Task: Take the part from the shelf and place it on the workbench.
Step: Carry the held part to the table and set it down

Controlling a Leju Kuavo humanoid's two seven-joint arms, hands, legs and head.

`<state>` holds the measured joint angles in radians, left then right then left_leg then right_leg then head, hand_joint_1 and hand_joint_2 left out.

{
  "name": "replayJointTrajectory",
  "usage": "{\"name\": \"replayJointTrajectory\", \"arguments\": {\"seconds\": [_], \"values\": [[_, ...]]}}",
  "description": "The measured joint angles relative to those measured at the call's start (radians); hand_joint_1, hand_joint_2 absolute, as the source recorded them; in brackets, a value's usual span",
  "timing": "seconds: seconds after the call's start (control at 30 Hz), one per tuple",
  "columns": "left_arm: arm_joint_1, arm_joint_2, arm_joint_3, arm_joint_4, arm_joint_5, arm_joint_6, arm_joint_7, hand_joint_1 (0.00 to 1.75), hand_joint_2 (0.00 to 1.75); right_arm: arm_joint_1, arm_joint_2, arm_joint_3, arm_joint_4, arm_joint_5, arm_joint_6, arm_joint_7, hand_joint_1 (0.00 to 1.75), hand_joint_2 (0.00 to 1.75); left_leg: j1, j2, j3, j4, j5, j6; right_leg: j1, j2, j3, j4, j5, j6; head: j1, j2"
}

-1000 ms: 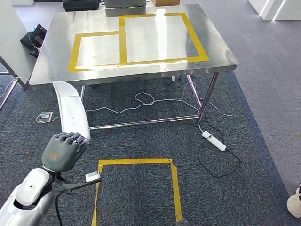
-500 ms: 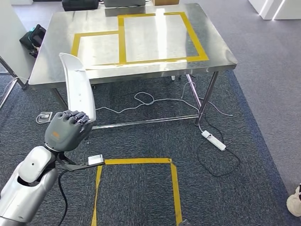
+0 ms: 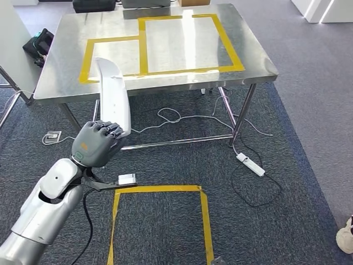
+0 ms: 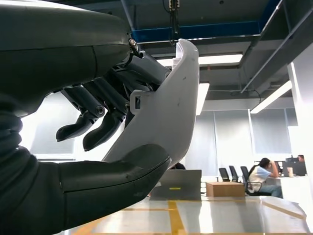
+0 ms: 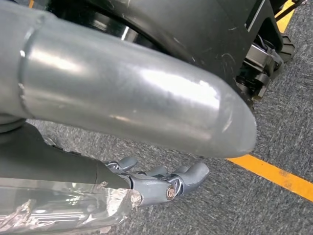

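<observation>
My left hand (image 3: 97,144) grips the lower end of a long, curved white part (image 3: 114,91). The part stands nearly upright, and its top overlaps the front edge of the steel workbench (image 3: 253,52). Up close in the left wrist view, the part (image 4: 167,117) lies between the thumb and the dark fingers (image 4: 92,129). Yellow tape marks two rectangles (image 3: 143,44) on the workbench top. My right hand (image 5: 162,183) hangs over the carpet with its fingers out straight and nothing in them.
A yellow tape square (image 3: 160,221) marks the carpet in front of me. Cables and a white power strip (image 3: 250,165) lie under the workbench. A black bag (image 3: 39,44) sits at the far left, and a shoe (image 3: 345,236) at the lower right. People sit at distant desks (image 4: 265,171).
My left arm has risen and swung to the right with the white part, bringing it from the left side up to the workbench's front edge.
</observation>
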<state>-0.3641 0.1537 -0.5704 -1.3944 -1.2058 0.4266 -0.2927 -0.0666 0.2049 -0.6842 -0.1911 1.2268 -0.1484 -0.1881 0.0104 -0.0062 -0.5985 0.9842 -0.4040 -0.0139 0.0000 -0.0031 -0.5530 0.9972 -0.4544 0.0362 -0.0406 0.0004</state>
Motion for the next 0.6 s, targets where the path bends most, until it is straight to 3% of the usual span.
{"name": "replayJointTrajectory", "arguments": {"seconds": [0.6], "values": [[-0.024,-0.037,-0.042,0.074,-0.001,0.000,-0.009,1.75,1.75,0.002,0.000,-0.031,0.000,-0.024,-0.015,0.019,0.00,0.00,-0.002,0.000,-0.001,0.001,-0.001,0.001,-0.002,0.000,0.000,0.000,0.001,0.001,0.000,0.000]]}}
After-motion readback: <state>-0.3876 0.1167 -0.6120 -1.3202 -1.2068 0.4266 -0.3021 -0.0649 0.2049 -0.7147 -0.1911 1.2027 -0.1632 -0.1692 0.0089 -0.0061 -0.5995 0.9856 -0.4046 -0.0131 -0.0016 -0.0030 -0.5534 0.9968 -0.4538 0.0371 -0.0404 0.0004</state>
